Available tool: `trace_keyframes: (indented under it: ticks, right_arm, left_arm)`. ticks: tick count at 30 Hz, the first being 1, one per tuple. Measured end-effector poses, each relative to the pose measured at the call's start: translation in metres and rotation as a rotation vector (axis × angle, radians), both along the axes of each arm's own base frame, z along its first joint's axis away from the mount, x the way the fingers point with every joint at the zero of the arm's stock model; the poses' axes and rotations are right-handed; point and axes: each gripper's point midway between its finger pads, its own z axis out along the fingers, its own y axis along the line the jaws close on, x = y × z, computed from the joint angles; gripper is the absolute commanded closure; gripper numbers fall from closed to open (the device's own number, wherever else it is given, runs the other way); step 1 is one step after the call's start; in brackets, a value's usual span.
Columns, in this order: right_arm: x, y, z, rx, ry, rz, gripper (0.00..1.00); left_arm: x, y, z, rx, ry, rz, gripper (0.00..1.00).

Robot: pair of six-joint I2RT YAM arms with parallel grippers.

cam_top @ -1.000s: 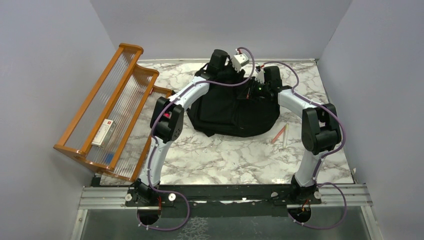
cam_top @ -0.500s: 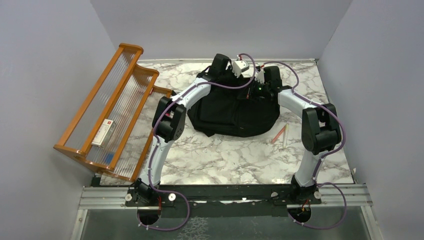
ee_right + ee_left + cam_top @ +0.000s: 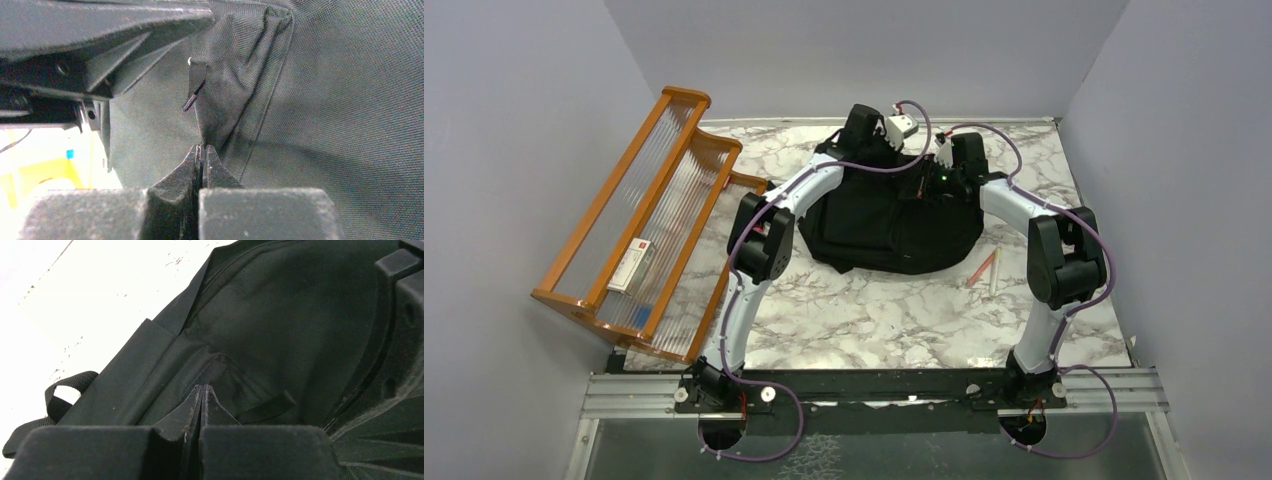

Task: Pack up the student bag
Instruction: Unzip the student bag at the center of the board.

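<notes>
The student bag (image 3: 884, 225), black soft fabric, lies at the far middle of the marble table. Both arms reach over its far top edge and meet there. In the left wrist view my left gripper (image 3: 202, 387) is shut, its tips pressed together on a small tent of the student bag's fabric (image 3: 280, 315); a strap loop (image 3: 65, 390) lies to the left. My right gripper (image 3: 202, 146) is shut on a raised fold of the student bag (image 3: 240, 70). A black zip pull (image 3: 194, 85) hangs just above it, beside the left gripper's body.
An orange wooden rack (image 3: 639, 215) stands tilted at the table's left, with a small white box (image 3: 632, 265) in it. Two thin pencils (image 3: 986, 270) lie on the marble right of the bag. Grey walls close in on three sides.
My left gripper has closed from half open to shut at the bag's top, and its wrist has dropped slightly toward the fabric. The right arm has not moved.
</notes>
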Motion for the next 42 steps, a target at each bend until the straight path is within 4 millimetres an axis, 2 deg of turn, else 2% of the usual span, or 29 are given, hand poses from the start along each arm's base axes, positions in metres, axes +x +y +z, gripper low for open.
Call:
trace_keyframes:
  ticks: [4,6,9,12,17,22,27,36,42]
  right_arm:
    - [-0.001,0.0,0.0,0.0,0.001,0.0,1.0]
    - [-0.002,0.0,-0.001,0.0,0.002,0.0,0.99]
    - [-0.002,0.0,0.0,0.0,0.001,0.0,1.0]
    - [-0.002,0.0,-0.001,0.0,0.002,0.0,0.99]
    - [-0.002,-0.001,-0.001,0.0,0.004,0.0,1.0]
    - [-0.003,-0.001,-0.002,0.0,0.005,0.0,1.0]
    - [-0.002,-0.001,-0.002,0.0,0.004,0.0,0.99]
    - [-0.002,-0.001,-0.002,0.0,0.003,0.0,0.99]
    - [-0.002,-0.001,-0.002,0.0,0.003,0.0,1.0]
  left_arm:
    - [0.005,0.009,0.001,-0.047,0.048,0.03,0.97]
    - [0.01,0.017,0.002,-0.084,0.062,0.049,0.86]
    - [0.008,0.028,-0.005,-0.114,0.086,0.065,0.68]
    - [-0.005,0.045,-0.015,-0.135,0.096,0.073,0.57]
    - [-0.039,0.041,-0.008,-0.183,0.0,-0.063,0.54]
    - [-0.055,0.028,0.008,-0.167,-0.186,-0.223,0.53]
    - [-0.056,0.019,0.018,-0.147,-0.325,-0.287,0.51]
    - [-0.043,0.01,0.04,-0.144,-0.474,-0.31,0.48]
    - [-0.049,0.0,0.033,-0.139,-0.485,-0.344,0.45]
